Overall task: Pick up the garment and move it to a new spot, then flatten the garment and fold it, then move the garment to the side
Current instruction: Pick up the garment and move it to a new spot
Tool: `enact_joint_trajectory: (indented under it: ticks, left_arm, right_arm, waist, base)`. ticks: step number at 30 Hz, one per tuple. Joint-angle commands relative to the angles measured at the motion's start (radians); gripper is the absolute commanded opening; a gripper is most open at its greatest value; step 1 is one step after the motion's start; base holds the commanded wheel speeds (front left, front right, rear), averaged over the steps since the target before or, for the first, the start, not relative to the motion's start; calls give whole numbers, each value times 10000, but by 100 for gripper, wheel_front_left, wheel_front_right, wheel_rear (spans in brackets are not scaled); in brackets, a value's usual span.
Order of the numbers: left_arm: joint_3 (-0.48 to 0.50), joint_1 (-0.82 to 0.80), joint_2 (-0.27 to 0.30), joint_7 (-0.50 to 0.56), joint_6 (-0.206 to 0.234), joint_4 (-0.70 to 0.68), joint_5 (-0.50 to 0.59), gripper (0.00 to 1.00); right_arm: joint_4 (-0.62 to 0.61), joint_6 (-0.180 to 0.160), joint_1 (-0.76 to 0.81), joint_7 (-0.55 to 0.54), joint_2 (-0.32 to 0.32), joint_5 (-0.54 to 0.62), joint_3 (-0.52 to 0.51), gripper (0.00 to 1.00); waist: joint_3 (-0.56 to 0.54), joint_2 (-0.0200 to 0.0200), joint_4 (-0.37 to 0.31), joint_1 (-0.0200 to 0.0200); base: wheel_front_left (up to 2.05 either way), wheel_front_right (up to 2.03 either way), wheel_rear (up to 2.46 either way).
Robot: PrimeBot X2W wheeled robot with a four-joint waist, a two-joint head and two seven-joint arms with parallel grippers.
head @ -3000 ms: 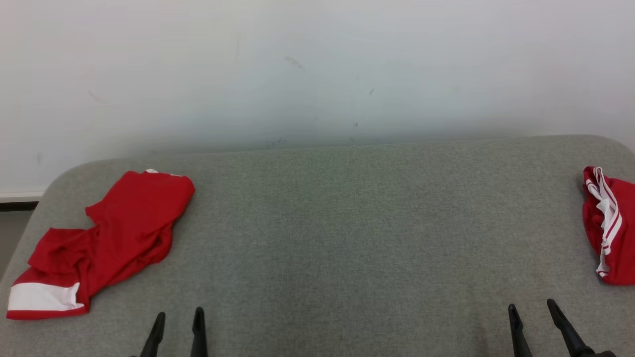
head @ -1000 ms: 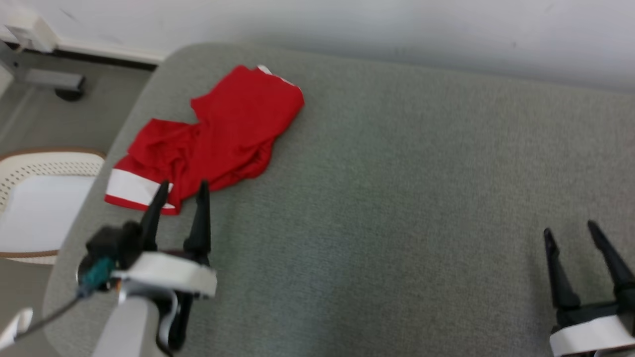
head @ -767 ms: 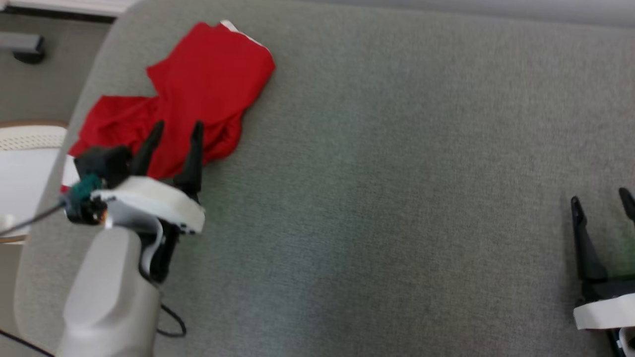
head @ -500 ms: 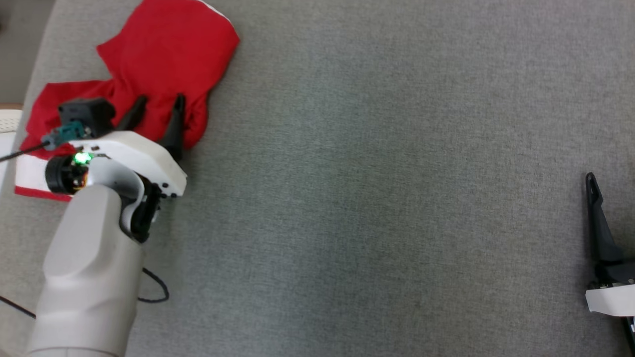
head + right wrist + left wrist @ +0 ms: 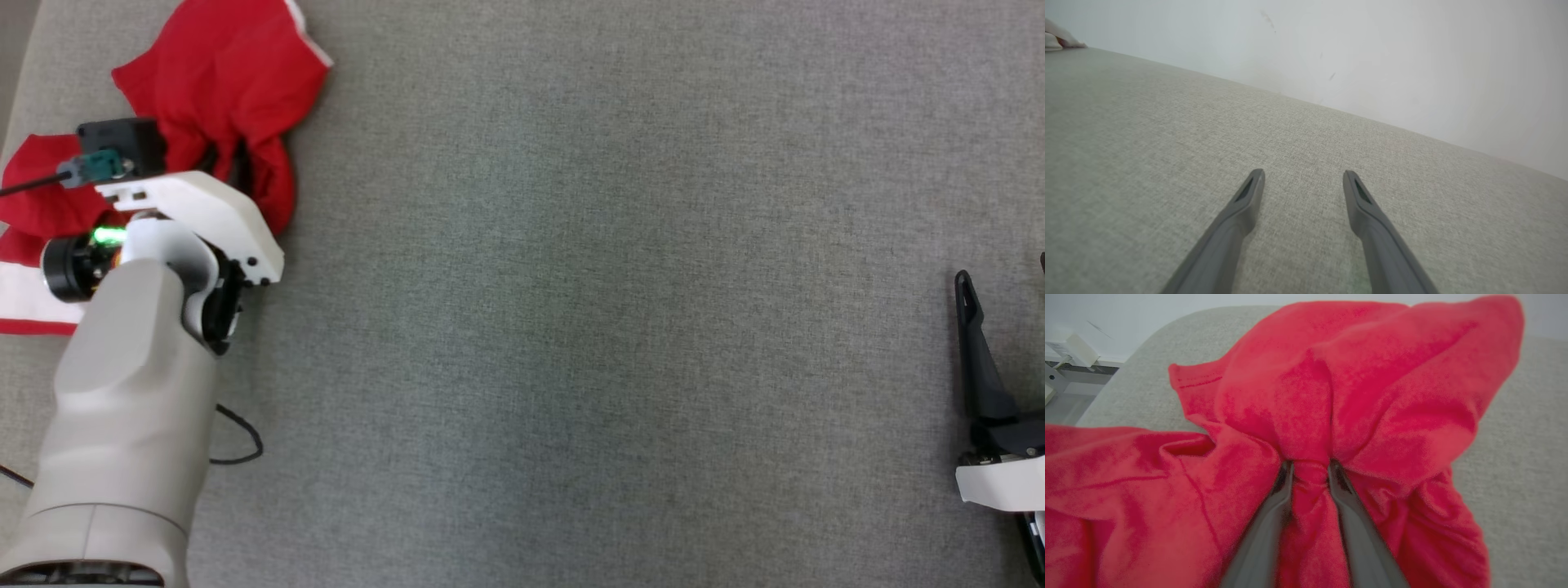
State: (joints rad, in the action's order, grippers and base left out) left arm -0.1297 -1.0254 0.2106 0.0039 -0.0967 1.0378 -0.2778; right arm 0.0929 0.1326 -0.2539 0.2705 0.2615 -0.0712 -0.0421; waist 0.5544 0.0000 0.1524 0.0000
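Observation:
A crumpled red garment [image 5: 220, 65] with a white band [image 5: 24, 298] lies at the far left of the grey padded table [image 5: 571, 286]. My left gripper [image 5: 222, 157] is sunk into its folds, the fingers mostly hidden by cloth. In the left wrist view the left gripper [image 5: 1309, 467] pinches a bunched ridge of the garment [image 5: 1372, 375] between its two fingers. My right gripper [image 5: 1004, 273] hovers at the right edge, open and empty. Seen from its own wrist, the right gripper [image 5: 1303, 177] has its fingers spread over bare table.
The table's rounded left edge [image 5: 20, 73] runs just beside the garment. A thin black cable [image 5: 241, 445] loops beside my left forearm. A pale wall [image 5: 1372, 49] stands behind the table, with a white box [image 5: 1073, 351] on the floor side at far left.
The head camera has tilted down and shifted. My left gripper went forward into the garment and its fingers closed on a fold. The right gripper stays open.

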Motion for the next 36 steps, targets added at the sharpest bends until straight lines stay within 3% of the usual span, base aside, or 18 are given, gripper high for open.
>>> enact_joint_trajectory:
  ticks: [1,7,14,26,36]
  left_arm:
    - [-21,336,-127,199,-72,424,-208,0]
    - [603,-220,-93,-696,-212,103,-1022,0]
    - [285,-60,-276,-525,-338,-1040,-1774,0]
    - [-1341,1945,-241,1383,-337,-6310,-3313,0]
    - [-2648,3964,-1041,3106,59,-10788,-4074,0]
  right_arm:
    - [534,-38,246,-117,16,-93,-39,100]
    - [595,-35,378,-89,-223,-145,-17,100]
    - [698,-34,375,-73,-589,-250,69,100]
    - [1119,-34,692,-71,-1330,-405,307,100]
    - [1229,-34,972,-71,-1692,-531,297,100]
  waist:
    - [-80,0,-40,0]
    - [-537,0,-124,0]
    - [-1360,0,-338,0]
    - [-2723,0,-1160,0]
    - [-3230,0,-2072,0]
  base:
    - [0,0,0]
    - [0,0,0]
    - [0,0,0]
    - [0,0,0]
    - [0,0,0]
